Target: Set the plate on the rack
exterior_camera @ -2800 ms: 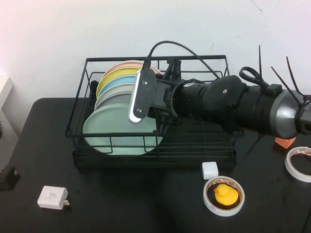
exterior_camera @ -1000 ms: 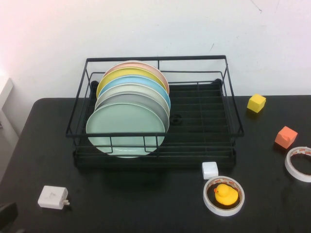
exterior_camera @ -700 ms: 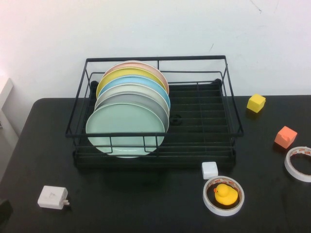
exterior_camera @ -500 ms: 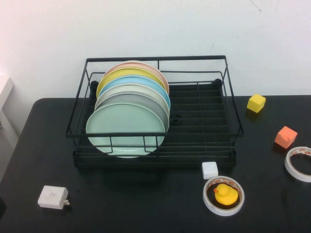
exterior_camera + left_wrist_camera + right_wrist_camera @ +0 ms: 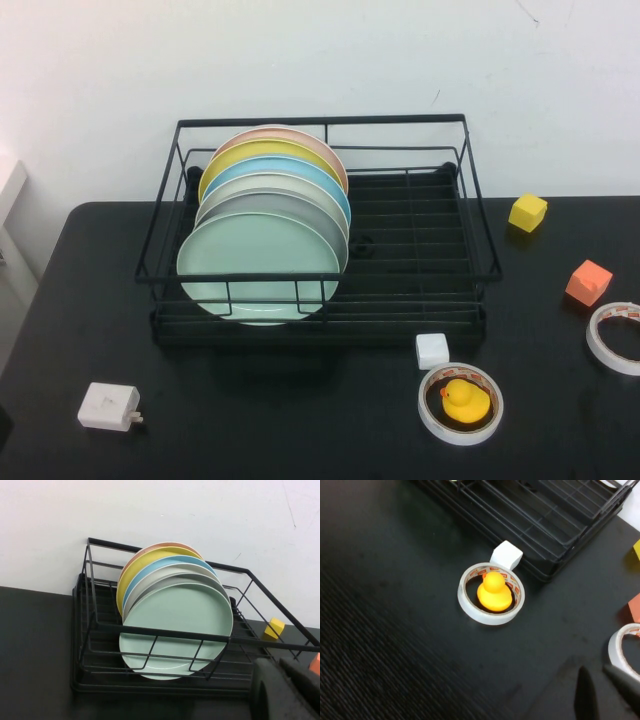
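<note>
The mint-green plate already stands on edge in the black rack, front of a row of plates and leaning back on the grey plate behind it, with blue, yellow and pink ones further back. Its face points toward the robot and its edge sits down in the slotted base, so the placing looks done. Neither arm shows in the high view. The left hand shows only as a dark corner in its wrist view, off the plate, near the rack's front; open or closed cannot be told. The right hand hangs over the bench, well clear of the rack, fingertips seemingly apart and holding nothing. It is near a tape roll with a yellow duck inside and a white cube by the rack's front. From both hands the plate lies away toward the wall; the left is probably nearer.
</note>
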